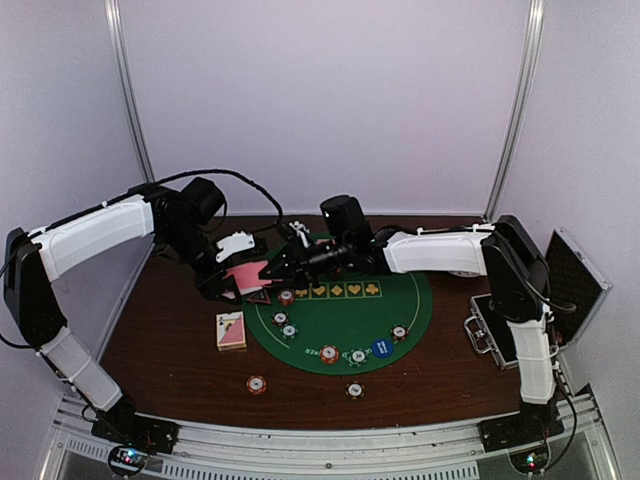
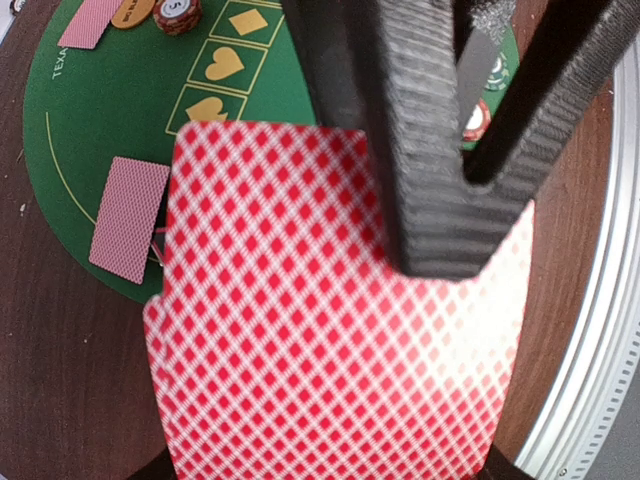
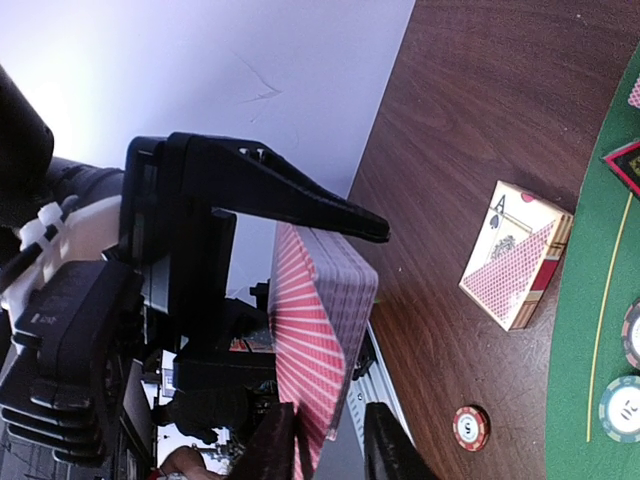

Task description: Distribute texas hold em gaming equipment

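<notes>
Over the table (image 1: pixel 170 350), the left gripper (image 1: pixel 228 280) clamps the deck (image 2: pixel 330 330), presumably so the part-open right gripper (image 3: pixel 330 450) straddling it can draw cards.

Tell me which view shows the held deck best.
Left wrist: the deck fills the frame, red diamond back face-on, partly covered by a finger of the right end effector. Right wrist shows it edge-on in the left end effector. The top view shows only a small pink patch between the two arms.
</notes>
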